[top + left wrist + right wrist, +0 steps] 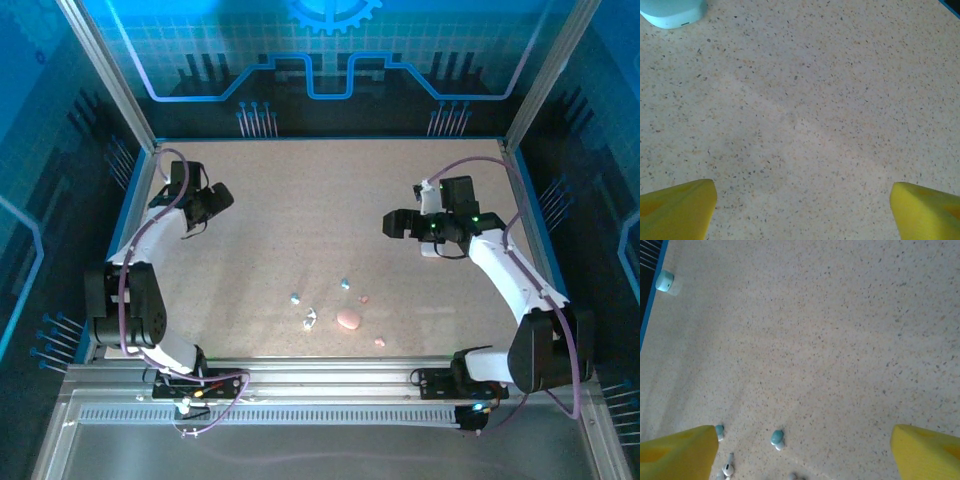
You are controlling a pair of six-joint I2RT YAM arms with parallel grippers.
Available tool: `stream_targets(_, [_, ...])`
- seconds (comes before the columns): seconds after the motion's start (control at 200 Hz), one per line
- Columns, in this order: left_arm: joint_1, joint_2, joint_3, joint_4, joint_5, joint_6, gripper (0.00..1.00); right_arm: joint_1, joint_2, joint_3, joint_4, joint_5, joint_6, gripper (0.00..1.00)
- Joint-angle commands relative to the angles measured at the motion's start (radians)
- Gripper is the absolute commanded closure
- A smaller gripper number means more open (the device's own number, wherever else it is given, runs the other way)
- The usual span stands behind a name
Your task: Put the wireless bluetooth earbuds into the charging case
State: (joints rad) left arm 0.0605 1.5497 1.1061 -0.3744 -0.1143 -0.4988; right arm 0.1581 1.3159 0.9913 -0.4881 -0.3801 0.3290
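In the top view, the left pincer (210, 203) is hovering over the upper left of the table (300, 200). The right pincer (393, 224) is hanging over the right side. Both are well apart from the earbuds, which are lying loose in the lower middle of the frame. Two light blue earbuds (296, 298), two white earbuds (310, 320) and two pink earbuds (364, 299) are lying scattered around a pink case (348, 320). In both wrist views the yellow fingers (675, 210) are standing wide apart, gripping nothing. A light blue case (672, 12) is sitting in the upper left corner of the left wrist view.
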Motion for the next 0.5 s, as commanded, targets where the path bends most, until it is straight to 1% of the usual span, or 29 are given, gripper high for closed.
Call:
stream_targets(0.0, [-0.038,-0.089,-0.038,-0.031,0.055,-0.007,0.10,0.026,-0.050,-0.032,-0.061,-0.056,-0.002,0.15])
stream_targets(0.105, [-0.098,-0.156,-0.106,-0.009,0.059,-0.029,0.09,0.103,-0.061,-0.070,-0.040,-0.089,0.024,0.24])
stream_targets(0.19, [-0.143,-0.199,-0.172,0.044,0.081,-0.078,0.09,0.219,-0.051,-0.086,-0.041,-0.062,0.030,0.29])
stream_targets(0.225, [-0.162,-0.214,-0.198,0.071,0.089,-0.089,0.09,0.274,-0.046,-0.089,-0.051,-0.029,0.033,0.30])
stream_targets(0.29, [-0.193,-0.239,-0.226,0.093,0.080,-0.102,0.09,0.386,-0.043,-0.104,-0.060,0.039,0.024,0.30])
stream_targets(0.31, [-0.202,-0.246,-0.234,0.098,0.078,-0.108,0.09,0.428,-0.044,-0.106,-0.065,0.078,0.020,0.30])
stream_targets(0.4, [-0.226,-0.275,-0.269,0.141,0.090,-0.108,0.09,0.554,-0.056,-0.150,-0.074,0.225,0.012,0.30])
stream_targets(0.495, [-0.250,-0.308,-0.304,0.179,0.100,-0.117,0.08,0.670,-0.103,-0.206,-0.048,0.346,-0.007,0.29])
